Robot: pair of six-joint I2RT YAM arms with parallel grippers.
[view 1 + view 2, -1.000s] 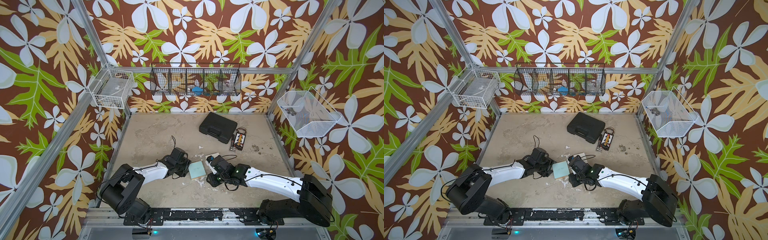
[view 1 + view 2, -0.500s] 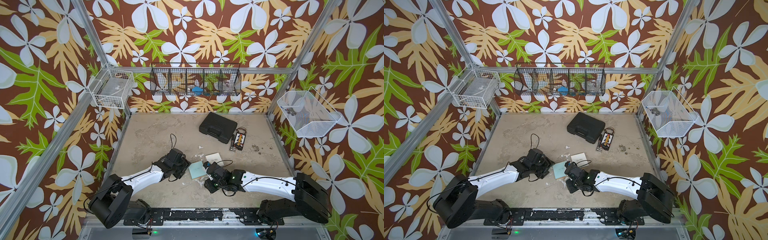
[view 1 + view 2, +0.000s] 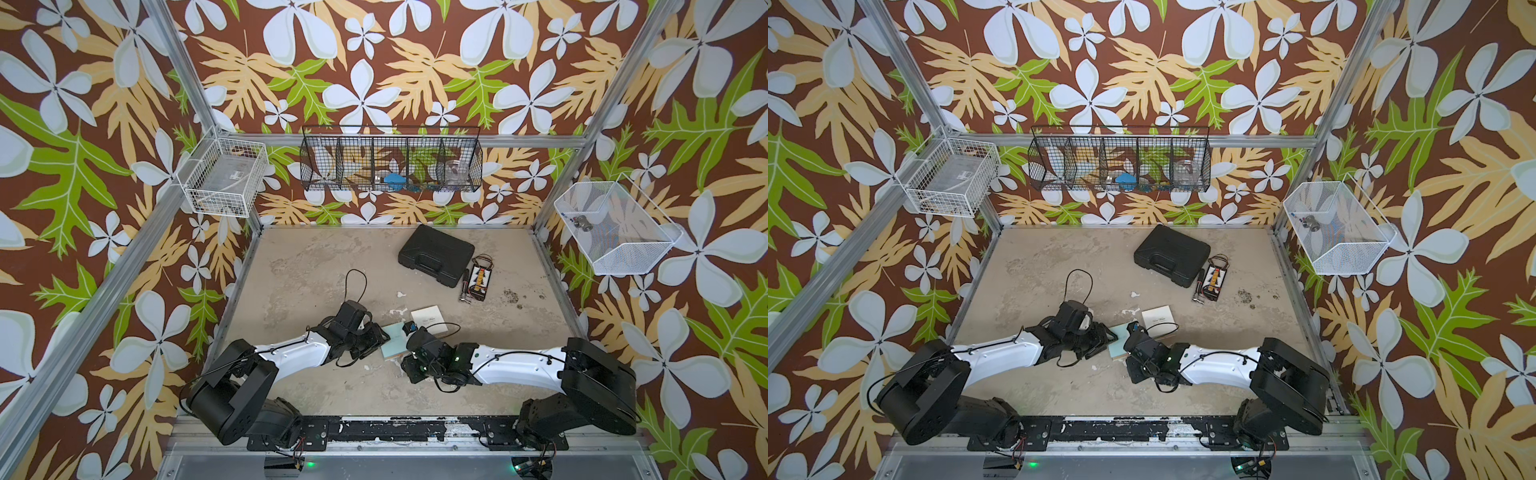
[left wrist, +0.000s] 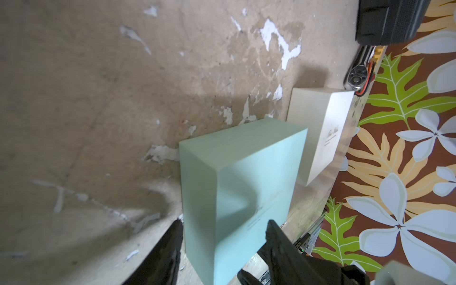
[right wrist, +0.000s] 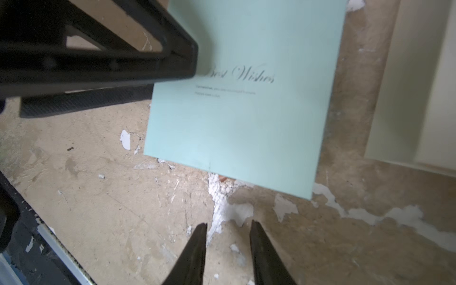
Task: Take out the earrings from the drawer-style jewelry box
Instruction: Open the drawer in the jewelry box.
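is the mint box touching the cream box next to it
Apart. The right wrist view shows a strip of bare table running the whole way between the mint box and the cream box.

The left arm (image 3: pixel 286 353) and right arm (image 3: pixel 519 365) are each made up of a white shell between bulky black joint housings, with thin black cables (image 3: pixel 356 270) looped behind the wrists, a green light (image 3: pixel 456 358) behind the right gripper (image 5: pixel 229 223), and tapered black fingers (image 5: pixel 195 254).
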